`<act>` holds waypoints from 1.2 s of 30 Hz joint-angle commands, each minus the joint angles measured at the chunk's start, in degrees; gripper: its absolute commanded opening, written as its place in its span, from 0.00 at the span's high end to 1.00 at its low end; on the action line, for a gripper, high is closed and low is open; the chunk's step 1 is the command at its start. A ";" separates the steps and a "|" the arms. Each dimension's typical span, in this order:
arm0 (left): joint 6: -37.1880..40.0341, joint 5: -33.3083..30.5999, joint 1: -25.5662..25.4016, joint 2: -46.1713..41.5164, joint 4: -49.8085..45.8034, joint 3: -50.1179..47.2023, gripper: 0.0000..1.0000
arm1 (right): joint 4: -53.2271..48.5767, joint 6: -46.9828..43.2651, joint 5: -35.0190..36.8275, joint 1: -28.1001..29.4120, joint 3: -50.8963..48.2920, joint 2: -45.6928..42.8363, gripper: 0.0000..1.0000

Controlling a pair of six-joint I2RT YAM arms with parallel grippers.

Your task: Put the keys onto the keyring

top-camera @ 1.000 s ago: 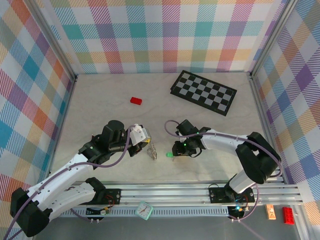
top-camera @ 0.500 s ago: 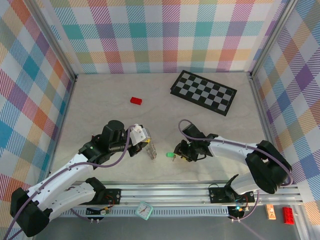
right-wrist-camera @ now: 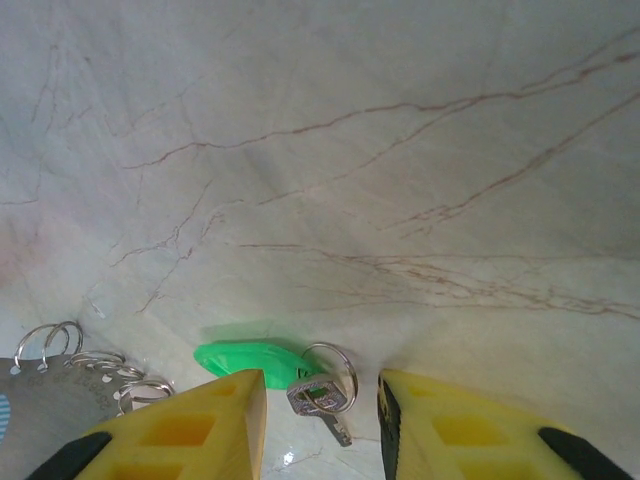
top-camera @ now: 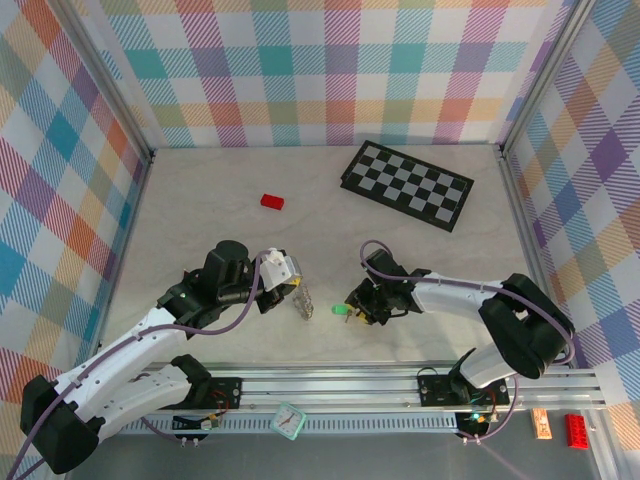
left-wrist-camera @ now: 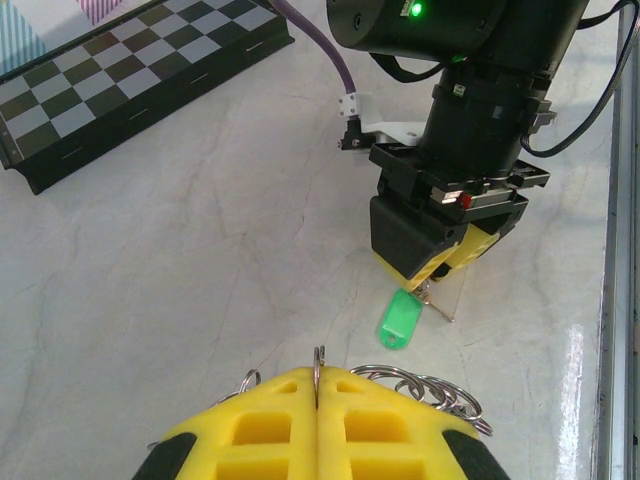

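The right gripper (right-wrist-camera: 321, 388) stands on the table (right-wrist-camera: 420, 140) with its jaws apart. They straddle the green key (right-wrist-camera: 245, 357), whose metal blade lies between the fingers, and no grip on it can be seen. Just beside it, the left gripper (left-wrist-camera: 318, 378) is pinched fully together on the keyring (left-wrist-camera: 425, 386) and holds it well above the table.

By this view the threading is not done: the green key is off the keyring. Grasping, lifting and feeding it on are all left. Whether any other key already hangs there cannot be told.
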 commanded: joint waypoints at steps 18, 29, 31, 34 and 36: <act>0.17 1.34 0.32 0.29 2.16 -0.23 1.00 | 1.15 -0.60 1.10 -0.12 1.26 1.68 0.94; 0.30 1.26 0.35 -0.12 1.98 -0.31 1.00 | -0.50 -4.74 0.92 -0.11 3.64 2.17 1.00; 0.33 1.26 0.34 0.06 1.89 -0.31 1.00 | -2.44 -6.11 1.33 -0.12 4.66 2.63 1.00; 0.45 1.26 0.33 0.01 1.89 -0.31 1.00 | -4.19 -8.56 2.04 -0.11 5.96 3.29 0.97; 0.39 1.26 0.37 0.06 1.81 -0.31 1.00 | -4.79 -9.45 2.02 -0.12 6.61 3.77 0.88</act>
